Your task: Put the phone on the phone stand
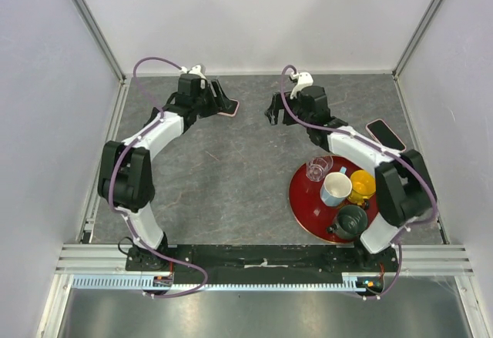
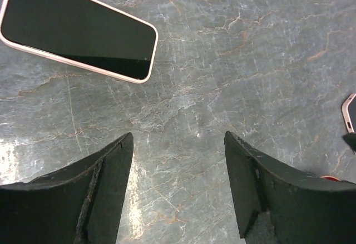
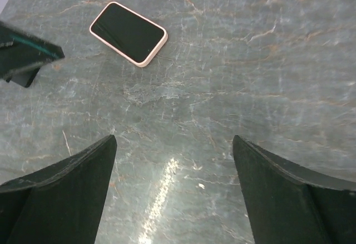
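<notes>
- My left end effector (image 2: 178,138) hangs over the grey worktop (image 2: 233,60), fingers spread wide, holding nothing.
- My right end effector (image 3: 174,138) is spread and empty too.
- The phone (image 2: 78,30) lies flat, screen up, just beyond my left fingertips, not touching them.
- A second phone (image 1: 385,134) lies by the worktop's right edge, near a red tray (image 1: 306,203).

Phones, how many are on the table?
2. The left phone lies flat at the back of the table; the right phone lies behind the red tray. More may be hidden.

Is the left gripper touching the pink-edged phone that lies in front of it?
Apart. The left wrist view shows it: the phone lies flat on the table, and a stretch of bare surface separates it from the open left gripper.
</notes>
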